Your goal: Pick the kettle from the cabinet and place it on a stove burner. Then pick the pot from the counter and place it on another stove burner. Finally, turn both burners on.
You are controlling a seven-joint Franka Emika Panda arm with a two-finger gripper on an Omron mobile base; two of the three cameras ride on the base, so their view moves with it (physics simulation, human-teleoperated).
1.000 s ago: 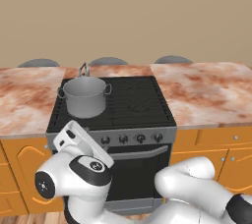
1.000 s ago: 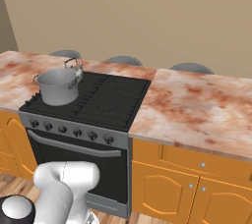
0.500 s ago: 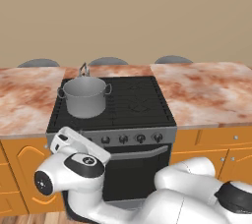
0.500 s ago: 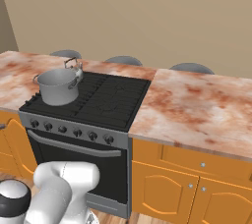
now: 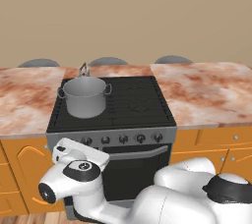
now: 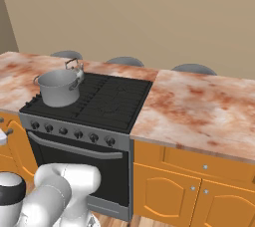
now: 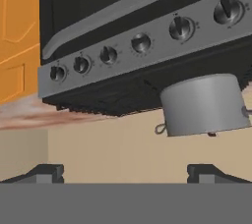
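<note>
Jaws stand spread wide, nothing between them; in the hand view the two dark tips of the gripper rise far apart at the lower edge. That view is rolled upside down. Beyond the tips hangs the steel knob strip of the range, six knobs in a row, with the oven handle past it. The pot shows well apart from the jaws, off to one side, not touched.

From the base views: the pot sits on the front left burner of the range, upright, both loop side handles visible. Directly behind it, the kettle stands on the rear left burner; only its loop handle and top show above the pot's rim. In the right base view the kettle is just beside the pot, close enough that contact cannot be judged. The marbled counter flanks the range on both sides.
</note>
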